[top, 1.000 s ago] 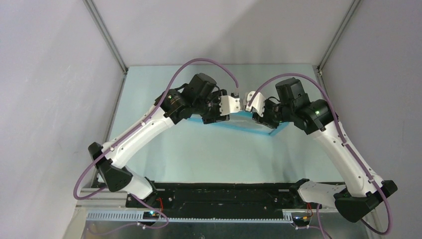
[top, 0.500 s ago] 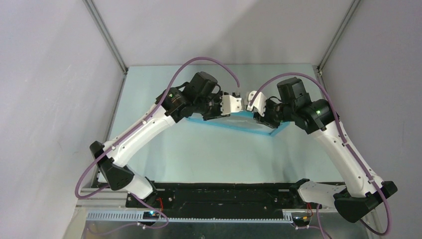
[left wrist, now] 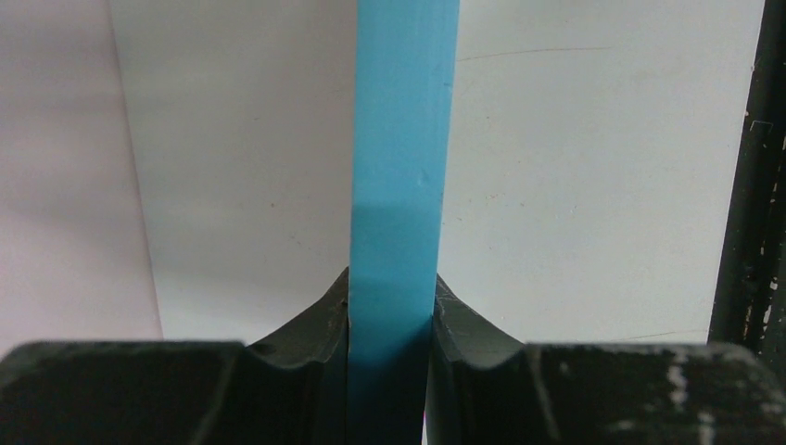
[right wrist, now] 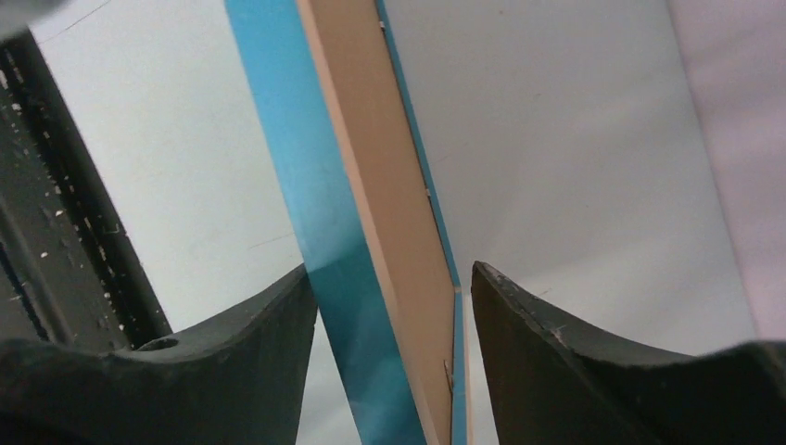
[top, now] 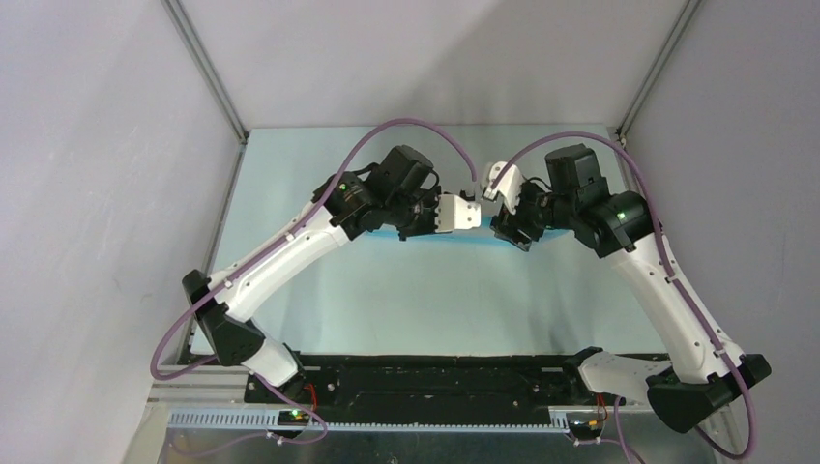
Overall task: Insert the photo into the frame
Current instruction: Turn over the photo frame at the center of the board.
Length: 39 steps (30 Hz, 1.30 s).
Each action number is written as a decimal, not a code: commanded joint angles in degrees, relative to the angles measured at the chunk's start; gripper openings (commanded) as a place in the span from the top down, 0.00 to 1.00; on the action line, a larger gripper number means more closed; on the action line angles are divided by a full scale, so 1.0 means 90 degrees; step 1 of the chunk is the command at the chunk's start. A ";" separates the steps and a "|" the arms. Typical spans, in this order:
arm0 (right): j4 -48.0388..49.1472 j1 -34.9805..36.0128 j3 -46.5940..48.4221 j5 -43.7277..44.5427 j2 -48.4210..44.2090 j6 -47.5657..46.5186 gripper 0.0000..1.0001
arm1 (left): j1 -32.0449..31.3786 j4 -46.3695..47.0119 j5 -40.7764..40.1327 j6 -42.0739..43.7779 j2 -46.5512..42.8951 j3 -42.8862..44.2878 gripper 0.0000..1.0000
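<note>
— Over the far half of the table, midway between its left and right edges, both arms meet. Where is the frame?
— Between the two wrists. From above, barely a blue sliver of it shows beneath them. The wrist cameras show it far better.
— What does the left wrist view give?
— The frame seen edge-on, a bright blue strip running straight up the middle. The left gripper is clenched on it. Its dark fingers press the blue edge from both sides, with no gap either way.
— And the right?
— The right gripper is released. Its jaws stand apart, with the frame passing between them at a slant. The blue edge runs just beside the finger on the left of that view, and I cannot tell whether they touch. The other finger is clear of it, with pale table showing in the gap.
— Which face shows there?
— A tan face, bordered by blue along both long sides.
— Does the frame rest on the table?
— I cannot tell from any view.
</note>
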 commanded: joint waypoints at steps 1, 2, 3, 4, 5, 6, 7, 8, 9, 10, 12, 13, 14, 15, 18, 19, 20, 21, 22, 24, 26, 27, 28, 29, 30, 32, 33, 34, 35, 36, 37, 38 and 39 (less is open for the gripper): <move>0.0493 -0.0314 0.0306 -0.0141 -0.0162 0.0571 0.32 | 0.0043 0.0151 0.0186 -0.0968 -0.0089 0.0520 1.00; 0.0517 -0.0372 0.0327 -0.0181 -0.0214 0.0672 0.28 | 0.0044 0.0112 0.0194 -0.1080 -0.0089 0.0561 1.00; 0.0564 -0.0500 0.0339 -0.0245 -0.0244 0.0788 0.26 | 0.0046 0.0093 0.0201 -0.1143 -0.0076 0.0647 1.00; 0.0597 -0.0568 0.0336 -0.0277 -0.0316 0.0844 0.23 | 0.0047 0.0073 0.0205 -0.1285 -0.0073 0.0692 1.00; 0.0665 -0.0719 0.0334 -0.0350 -0.0349 0.0980 0.22 | 0.0047 0.0054 0.0211 -0.1367 -0.0045 0.0807 1.00; 0.0701 -0.0805 0.0334 -0.0388 -0.0430 0.1043 0.20 | 0.0052 0.0015 0.0230 -0.1529 -0.0033 0.0928 1.00; 0.0784 -0.0998 0.0334 -0.0470 -0.0511 0.1205 0.20 | 0.0053 -0.0005 0.0233 -0.1606 0.0009 0.1032 1.00; 0.0828 -0.1101 0.0334 -0.0497 -0.0549 0.1292 0.19 | 0.0055 -0.0039 0.0240 -0.1762 0.0063 0.1099 1.00; 0.0903 -0.1292 0.0326 -0.0551 -0.0626 0.1463 0.18 | 0.0057 -0.0046 0.0243 -0.1855 0.0085 0.1226 1.00; 0.0947 -0.1394 0.0315 -0.0552 -0.0660 0.1553 0.17 | 0.0057 -0.0052 0.0218 -0.2046 0.0153 0.1284 1.00; 0.1089 -0.1675 0.0264 -0.0469 -0.0767 0.1816 0.16 | 0.0062 -0.0051 0.0062 -0.2438 0.0292 0.1493 1.00; 0.1178 -0.1853 0.0206 -0.0420 -0.0829 0.1967 0.16 | 0.0075 -0.0052 0.0002 -0.2579 0.0351 0.1649 1.00; 0.1255 -0.1943 0.0172 -0.0413 -0.0859 0.2040 0.16 | 0.0096 -0.0048 -0.0023 -0.2887 0.0446 0.1711 1.00; 0.1298 -0.2135 0.0110 -0.0420 -0.0931 0.2201 0.15 | 0.0147 -0.0051 0.0042 -0.3047 0.0491 0.1852 1.00; 0.1447 -0.2523 0.0026 -0.0559 -0.1015 0.2501 0.15 | 0.0306 -0.0051 0.0318 -0.3962 0.0711 0.2196 1.00; 0.1458 -0.2705 0.0003 -0.0655 -0.1038 0.2654 0.15 | 0.0425 -0.0052 0.0476 -0.4151 0.0746 0.2376 1.00; 0.1473 -0.2789 -0.0003 -0.0697 -0.1037 0.2725 0.14 | 0.0495 -0.0046 0.0581 -0.4508 0.0828 0.2460 1.00; 0.1471 -0.2918 -0.0007 -0.0762 -0.1019 0.2841 0.14 | 0.0667 -0.0044 0.0796 -0.4707 0.0873 0.2631 1.00; 0.1465 -0.3013 -0.0008 -0.0780 -0.1013 0.2892 0.14 | 0.0758 -0.0044 0.0916 -0.5106 0.0955 0.2709 1.00; 0.1461 -0.3087 -0.0034 -0.0819 -0.0976 0.3010 0.14 | 0.0974 -0.0040 0.1212 -0.5489 0.1052 0.2879 1.00; 0.1485 -0.3096 -0.0114 -0.0875 -0.0937 0.3134 0.14 | 0.1049 -0.0035 0.1116 -0.5582 0.1072 0.2931 1.00; 0.1501 -0.3097 -0.0139 -0.0875 -0.0933 0.3165 0.14 | 0.1094 -0.0012 0.1049 -0.5669 0.1073 0.2933 1.00; 0.1543 -0.3229 -0.0190 -0.0873 -0.0922 0.3240 0.13 | 0.1132 -0.0004 0.1053 -0.5727 0.1093 0.2915 1.00; 0.1569 -0.3261 -0.0221 -0.0869 -0.0920 0.3276 0.14 | 0.1222 0.0034 0.1073 -0.5866 0.1105 0.2900 1.00; 0.1633 -0.3297 -0.0293 -0.0852 -0.0914 0.3372 0.14 | 0.1315 0.0059 0.1068 -0.5933 0.1104 0.2843 1.00; 0.1719 -0.3332 -0.0400 -0.0876 -0.0890 0.3505 0.14 | 0.1473 0.0150 0.1061 -0.6109 0.1095 0.2735 1.00; 0.1745 -0.3347 -0.0439 -0.0890 -0.0875 0.3560 0.14 | 0.1532 0.0222 0.1088 -0.6228 0.1089 0.2693 1.00; 0.1789 -0.3370 -0.0524 -0.0933 -0.0842 0.3646 0.14 | 0.1651 0.0260 0.1142 -0.6290 0.1091 0.2599 1.00; 0.1805 -0.3380 -0.0559 -0.0963 -0.0817 0.3685 0.14 | 0.1718 0.0330 0.1178 -0.6414 0.1090 0.2557 1.00; 0.1826 -0.3400 -0.0634 -0.1017 -0.0752 0.3760 0.14 | 0.1849 0.0363 0.1270 -0.6476 0.1092 0.2469 1.00; 0.1854 -0.3417 -0.0673 -0.1039 -0.0718 0.3795 0.14 | 0.1910 0.0431 0.1314 -0.6590 0.1093 0.2429 1.00; 0.1866 -0.3423 -0.0738 -0.1111 -0.0654 0.3844 0.14 | 0.2022 0.0475 0.1377 -0.6632 0.1093 0.2342 1.00; 0.1893 -0.3440 -0.0769 -0.1150 -0.0625 0.3867 0.14 | 0.2075 0.0525 0.1417 -0.6727 0.1088 0.2297 1.00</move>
